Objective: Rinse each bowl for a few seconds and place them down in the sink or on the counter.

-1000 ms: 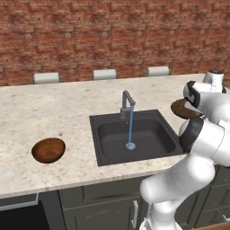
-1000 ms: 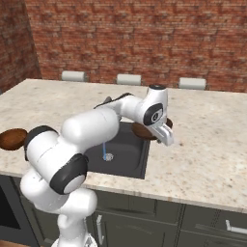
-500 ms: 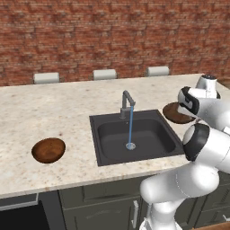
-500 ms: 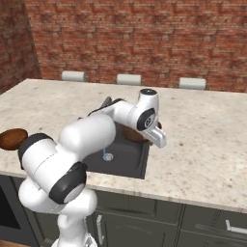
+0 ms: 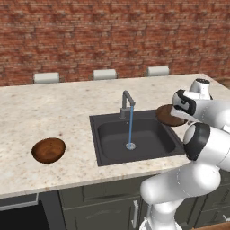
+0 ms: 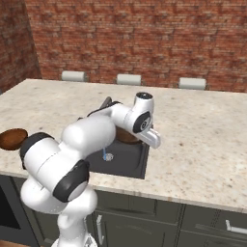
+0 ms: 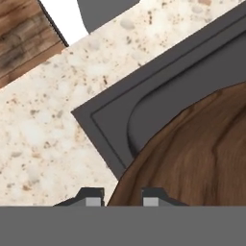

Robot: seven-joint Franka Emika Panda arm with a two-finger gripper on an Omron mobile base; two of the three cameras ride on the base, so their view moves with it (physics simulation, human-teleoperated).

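One dark wooden bowl (image 5: 48,149) rests on the counter (image 5: 67,112) left of the sink (image 5: 108,139); it also sits at the far left edge (image 6: 12,138). My gripper (image 5: 178,112) is shut on the rim of the other bowl (image 5: 167,116), which hangs over the sink's right edge. In the hand view that bowl's rim (image 7: 192,158) sits between my fingertips (image 7: 93,198), above the sink's corner (image 7: 110,125). From the right, my arm hides most of the held bowl (image 6: 126,136).
Water runs in a thin stream (image 5: 130,128) from the grey faucet (image 5: 127,102) onto the drain (image 5: 130,146). Three pale stool backs line the counter's far edge. Beige counter (image 6: 202,140) stretches to the right of the sink.
My arm has carried the held bowl leftward and slightly down, from over the counter at the right to the sink's right edge. The bowl on the left counter has not moved.
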